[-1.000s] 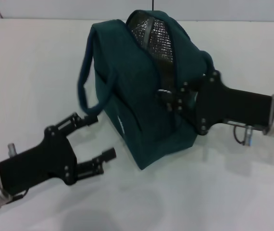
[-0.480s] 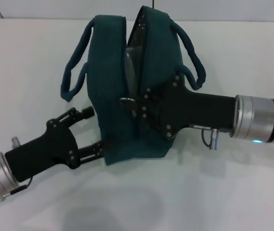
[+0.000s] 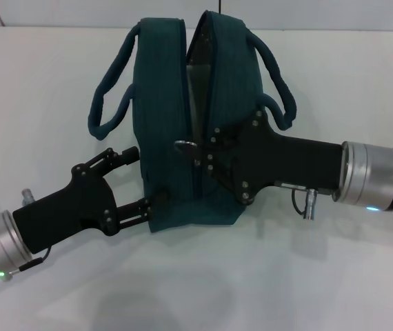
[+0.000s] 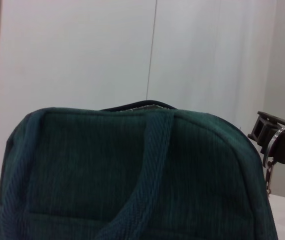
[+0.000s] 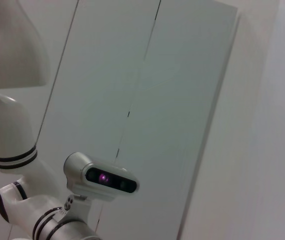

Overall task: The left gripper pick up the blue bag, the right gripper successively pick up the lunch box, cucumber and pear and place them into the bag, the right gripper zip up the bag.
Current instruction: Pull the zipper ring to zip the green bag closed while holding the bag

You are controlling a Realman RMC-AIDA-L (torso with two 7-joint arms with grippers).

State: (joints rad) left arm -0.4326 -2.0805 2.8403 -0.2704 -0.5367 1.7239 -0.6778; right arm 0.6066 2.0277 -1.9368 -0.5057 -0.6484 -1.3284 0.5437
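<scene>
Left claw (image 3: 141, 183) spread, right claw (image 3: 200, 153) pinched

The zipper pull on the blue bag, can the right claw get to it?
Probably yes. The right gripper is already at the zipper pull on the blue bag, with nothing between them; the left gripper is at the bag's other side.

Bag hemmed in on both flanks

We see the blue bag (image 3: 165, 138) mid-table (image 3: 38, 83), the left gripper (image 3: 136, 185) against one side, the right gripper (image 3: 200, 155) blocking its zip slit; table edges lie open.
</scene>
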